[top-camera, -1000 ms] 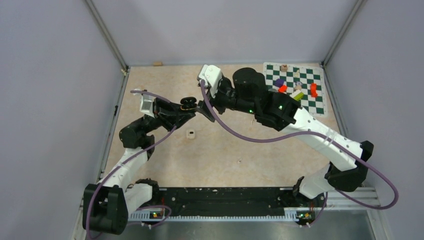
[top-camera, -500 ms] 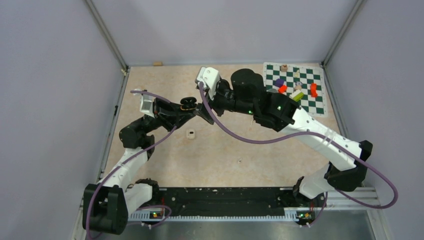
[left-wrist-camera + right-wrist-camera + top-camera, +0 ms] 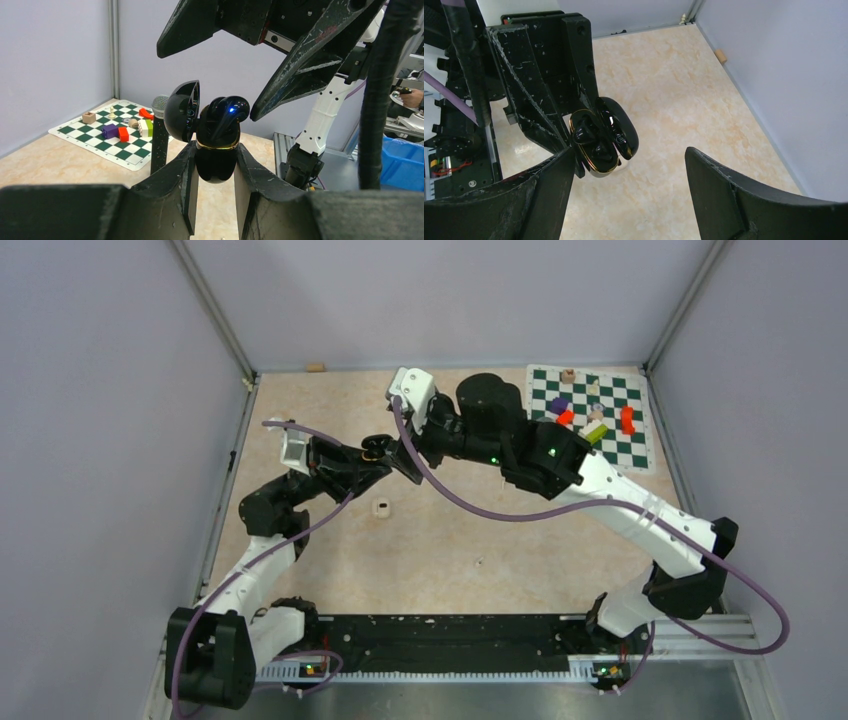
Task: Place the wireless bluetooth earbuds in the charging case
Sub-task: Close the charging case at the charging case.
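My left gripper is shut on the lower body of a glossy black charging case and holds it in the air with its lid open. In the left wrist view the case sits upright between the fingers, and a black earbud with a blue light sticks out of its top. In the right wrist view two black earbuds lie in the case, inside its gold rim. My right gripper is open and empty, its fingers spread wide just beside the case. No whitish buds are clearly visible.
A small whitish object lies on the table below the case. A green checkered mat with coloured blocks is at the back right. A black microphone stands near the mat. Purple cables hang from both arms.
My right arm has shifted a little to the left, bringing its open fingers closer over the case. The left gripper still holds the case in the same place.
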